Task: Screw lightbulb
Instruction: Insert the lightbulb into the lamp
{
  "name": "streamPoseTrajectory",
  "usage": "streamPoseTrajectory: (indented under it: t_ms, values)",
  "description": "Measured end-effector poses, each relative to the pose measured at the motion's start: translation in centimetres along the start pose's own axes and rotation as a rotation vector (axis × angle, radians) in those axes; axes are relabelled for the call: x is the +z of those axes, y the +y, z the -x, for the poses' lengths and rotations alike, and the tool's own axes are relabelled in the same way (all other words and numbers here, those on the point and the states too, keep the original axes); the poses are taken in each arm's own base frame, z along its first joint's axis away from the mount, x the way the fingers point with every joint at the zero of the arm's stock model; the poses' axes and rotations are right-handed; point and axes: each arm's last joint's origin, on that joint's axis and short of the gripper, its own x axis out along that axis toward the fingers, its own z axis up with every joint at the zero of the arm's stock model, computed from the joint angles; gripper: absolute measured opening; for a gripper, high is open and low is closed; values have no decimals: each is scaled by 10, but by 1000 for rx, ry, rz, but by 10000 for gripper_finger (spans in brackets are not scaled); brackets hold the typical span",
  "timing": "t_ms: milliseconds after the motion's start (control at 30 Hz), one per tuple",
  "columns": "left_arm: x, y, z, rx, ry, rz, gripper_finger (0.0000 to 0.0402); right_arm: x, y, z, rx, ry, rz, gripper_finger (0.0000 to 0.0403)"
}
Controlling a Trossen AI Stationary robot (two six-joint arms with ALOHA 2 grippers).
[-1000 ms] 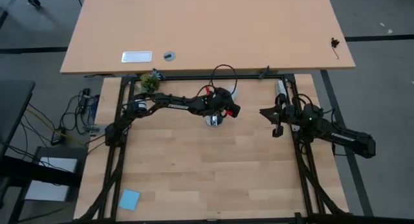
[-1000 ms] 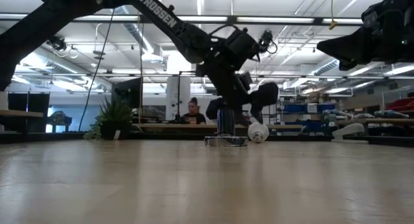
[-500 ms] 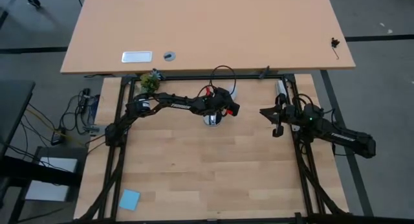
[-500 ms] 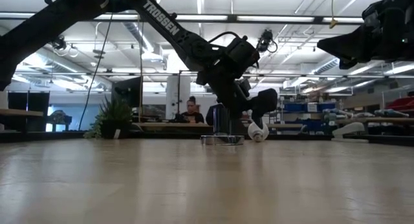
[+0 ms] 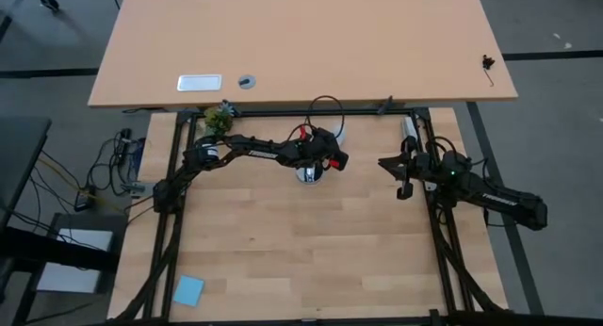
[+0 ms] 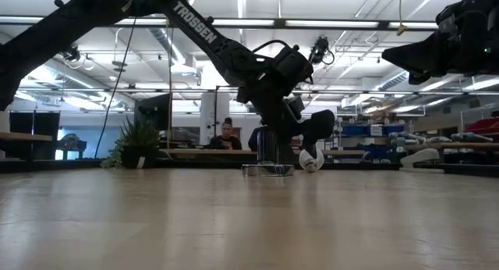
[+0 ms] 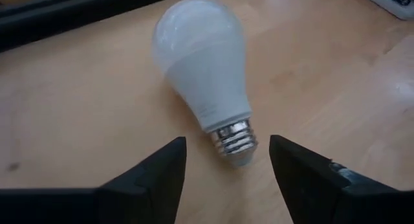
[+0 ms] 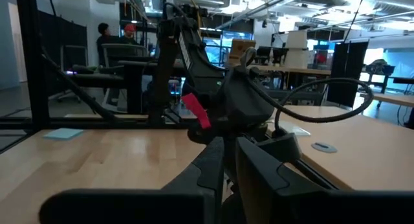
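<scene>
The white lightbulb lies on its side on the wooden table, its silver screw base pointing at my left gripper. It also shows in the low view, just right of the socket. My left gripper is open, low over the table. Its two fingers stand on either side of the screw base without touching it. The round silver socket with its black cord rests flat on the table beside the bulb. My right gripper is shut and empty, held above the table's right side.
The black table frame runs along the far edge, close behind the bulb. A small green plant sits at the far left corner. A blue pad lies near the front left. People sit in the room beyond.
My left gripper has come down toward the bulb and now sits lower over it. The bulb has stayed where it lay.
</scene>
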Motion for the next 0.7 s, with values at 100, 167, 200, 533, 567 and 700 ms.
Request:
streamPoseTrajectory:
  t_ms: [100, 167, 200, 533, 567, 700]
  values:
    - [15, -6, 4, -27, -14, -30, 215, 0, 0, 0, 0, 0, 0, 50]
    - [24, -9, 7, -26, -11, -53, 206, 0, 0, 0, 0, 0, 0, 50]
    - [29, -11, 9, -24, -7, -70, 202, 0, 0, 0, 0, 0, 0, 50]
    - [75, 5, 6, -160, -6, -53, 158, 0, 0, 0, 0, 0, 0, 50]
    - [75, 7, 3, -163, -12, -49, 151, 0, 0, 0, 0, 0, 0, 50]
    - [73, 8, -7, -244, -19, -68, 121, 0, 0, 0, 0, 0, 0, 50]
